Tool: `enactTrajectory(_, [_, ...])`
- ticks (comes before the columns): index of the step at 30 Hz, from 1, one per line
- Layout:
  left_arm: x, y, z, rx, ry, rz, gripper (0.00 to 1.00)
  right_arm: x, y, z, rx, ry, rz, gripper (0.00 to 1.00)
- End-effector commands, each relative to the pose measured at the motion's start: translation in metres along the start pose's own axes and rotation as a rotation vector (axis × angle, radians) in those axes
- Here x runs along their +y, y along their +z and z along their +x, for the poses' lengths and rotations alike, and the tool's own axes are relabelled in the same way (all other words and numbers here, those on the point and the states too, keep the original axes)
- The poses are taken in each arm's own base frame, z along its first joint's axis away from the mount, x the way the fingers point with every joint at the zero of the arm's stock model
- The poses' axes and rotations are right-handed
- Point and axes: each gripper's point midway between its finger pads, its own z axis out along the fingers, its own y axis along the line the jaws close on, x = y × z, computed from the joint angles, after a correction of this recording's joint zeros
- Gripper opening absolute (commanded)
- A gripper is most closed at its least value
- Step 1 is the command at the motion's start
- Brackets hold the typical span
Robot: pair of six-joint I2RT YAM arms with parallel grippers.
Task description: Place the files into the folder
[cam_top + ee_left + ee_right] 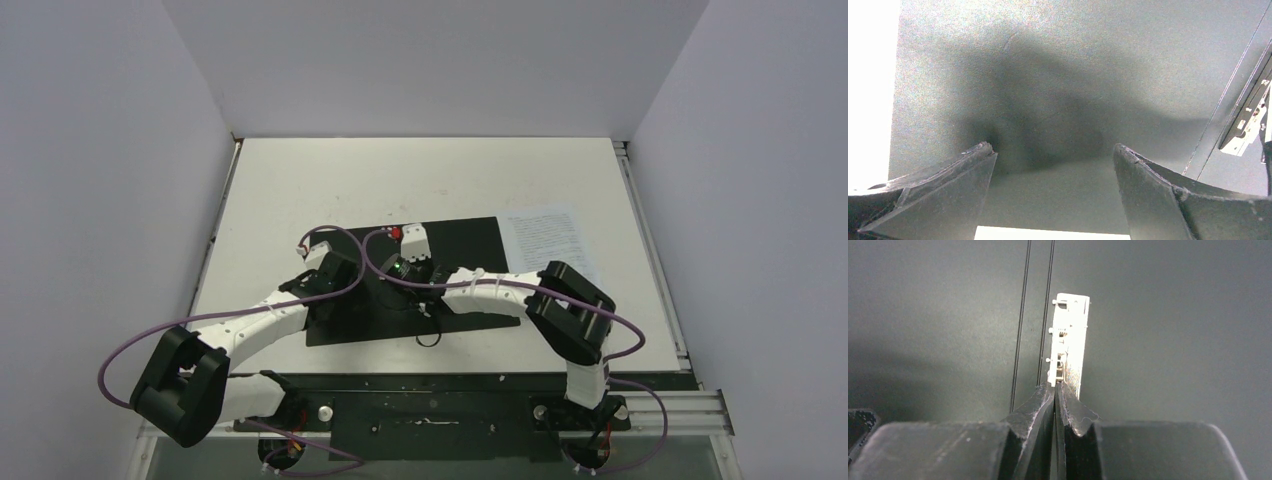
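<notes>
White files (548, 243) right of the pinched-shut right gripper (1055, 387), long axis running away; nearer it than the wide-apart left gripper (1053, 147).

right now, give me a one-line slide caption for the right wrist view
Right end effector, shut, tips at the near end of the metal spine clip inside the open black folder.

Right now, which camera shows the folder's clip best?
Right wrist: the clip sits centred and sharp. Left wrist catches only a slanted sliver at its right edge; in the top view the arms cover it.
</notes>
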Motion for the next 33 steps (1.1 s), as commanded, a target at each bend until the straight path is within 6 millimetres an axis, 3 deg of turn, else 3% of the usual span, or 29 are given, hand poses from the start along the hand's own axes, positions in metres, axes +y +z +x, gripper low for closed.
enactTrajectory(1, [0.031, 0.004, 0.024, 0.073, 0.028, -0.099, 0.88, -0.027, 0.002, 0.011, 0.07, -0.062, 0.068, 0.05])
enactTrajectory(12, [0.025, 0.003, 0.022, 0.074, 0.03, -0.081, 0.88, -0.026, -0.017, -0.047, -0.03, 0.081, -0.032, 0.05])
enactTrajectory(18, [0.02, 0.0, 0.021, 0.077, 0.034, -0.064, 0.88, -0.034, -0.032, -0.062, -0.057, 0.15, -0.095, 0.05])
enactTrajectory(25, [0.011, -0.006, 0.021, 0.081, 0.031, -0.026, 0.88, -0.038, -0.041, -0.058, -0.048, 0.227, -0.199, 0.1])
enactTrajectory(33, [-0.008, -0.011, 0.021, 0.095, 0.053, 0.059, 0.88, -0.029, -0.032, -0.03, 0.03, 0.331, -0.347, 0.05])
